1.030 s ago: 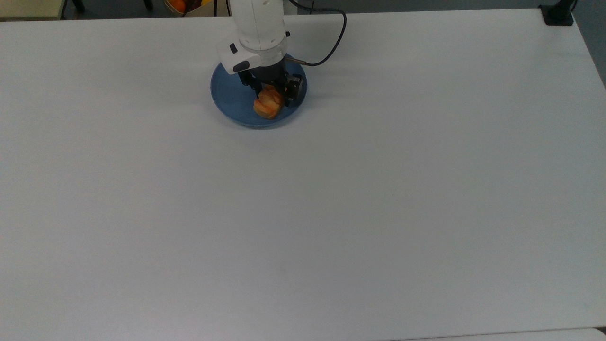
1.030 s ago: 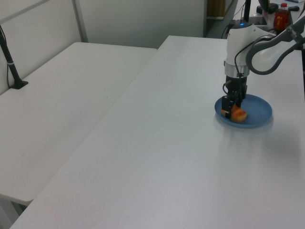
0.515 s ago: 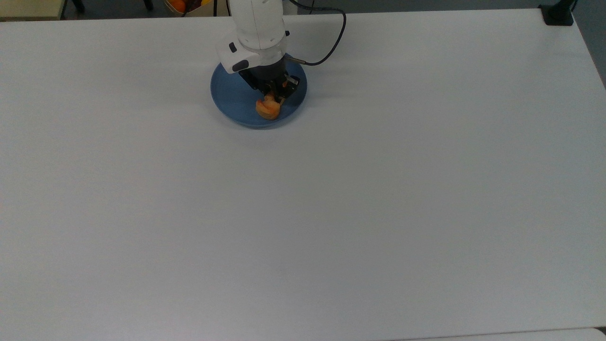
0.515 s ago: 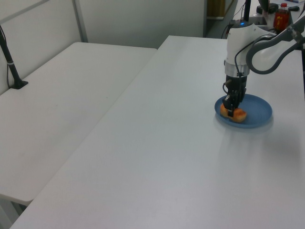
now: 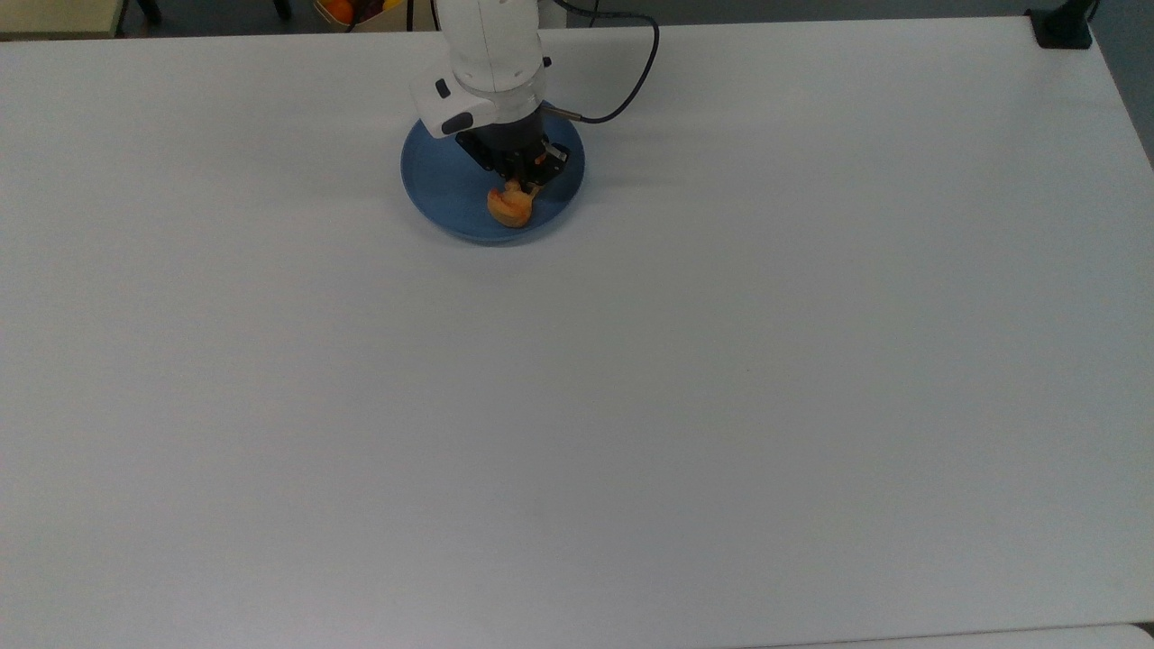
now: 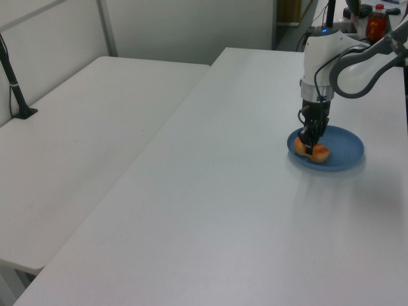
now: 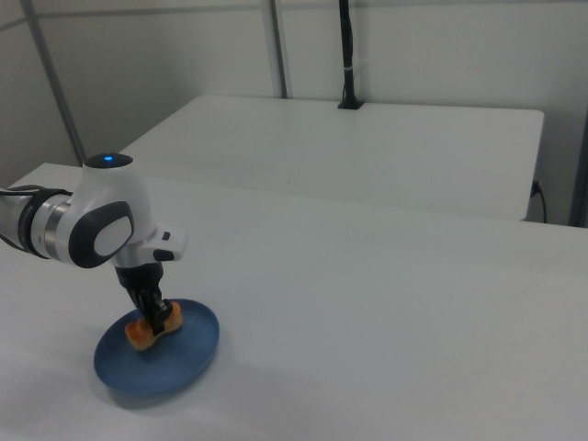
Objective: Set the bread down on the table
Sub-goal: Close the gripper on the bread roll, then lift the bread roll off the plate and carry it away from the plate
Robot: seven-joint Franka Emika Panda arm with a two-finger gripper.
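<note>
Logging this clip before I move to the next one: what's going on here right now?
A single robot arm reaches down over a blue plate on the white table. Its gripper has its jaws shut on the bread, a small orange pastry pinched in the middle. The bread looks to be resting on the plate or barely off it, so it has not yet been carried out to the bare tabletop.

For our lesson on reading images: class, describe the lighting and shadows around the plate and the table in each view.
Top view: even, soft light, with a faint shadow on the table beside the blue plate. Left view: a pale shadow below the plate, no glare. Right view: a soft shadow under the plate's rim; the gripper is shut on the bread.
</note>
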